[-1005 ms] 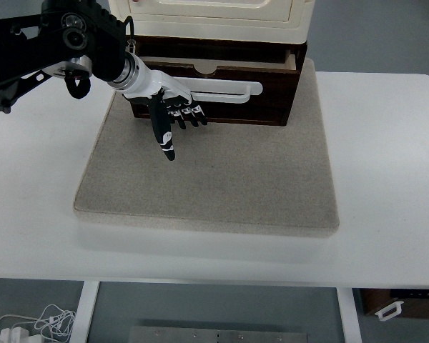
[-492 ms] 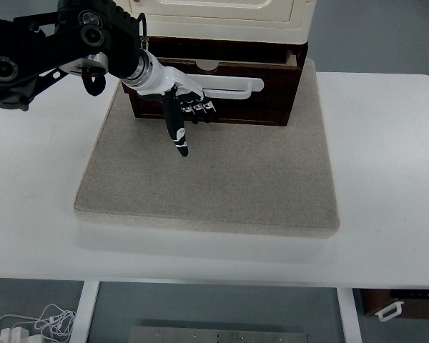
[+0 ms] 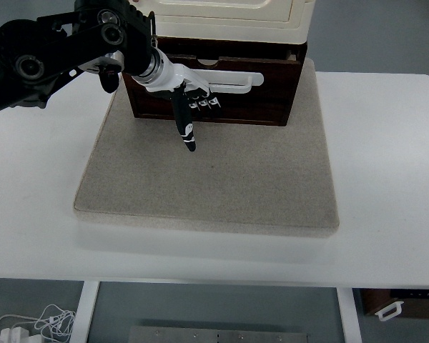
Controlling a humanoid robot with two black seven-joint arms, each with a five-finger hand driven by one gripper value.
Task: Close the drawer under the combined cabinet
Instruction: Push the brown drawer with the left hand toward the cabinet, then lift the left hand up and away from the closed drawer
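Observation:
A dark brown drawer (image 3: 257, 96) with a white bar handle (image 3: 232, 81) sits under a cream cabinet (image 3: 229, 18) at the top centre. Its front still stands out a little from the cabinet. My left hand (image 3: 193, 107) comes in from the left on a black arm (image 3: 57, 50) and rests against the drawer front, left of centre. Its fingers are curled at the front panel, with one black finger (image 3: 186, 132) pointing down over the mat. It holds nothing.
The cabinet stands on a grey-beige mat (image 3: 207, 186) lying on a white table (image 3: 386, 179). White cables (image 3: 36, 325) lie on the floor at the lower left, and a dark box (image 3: 400, 304) shows at the lower right.
My left hand has moved right and up along the drawer front. The drawer has slid inwards, so less of its open top shows than a second ago.

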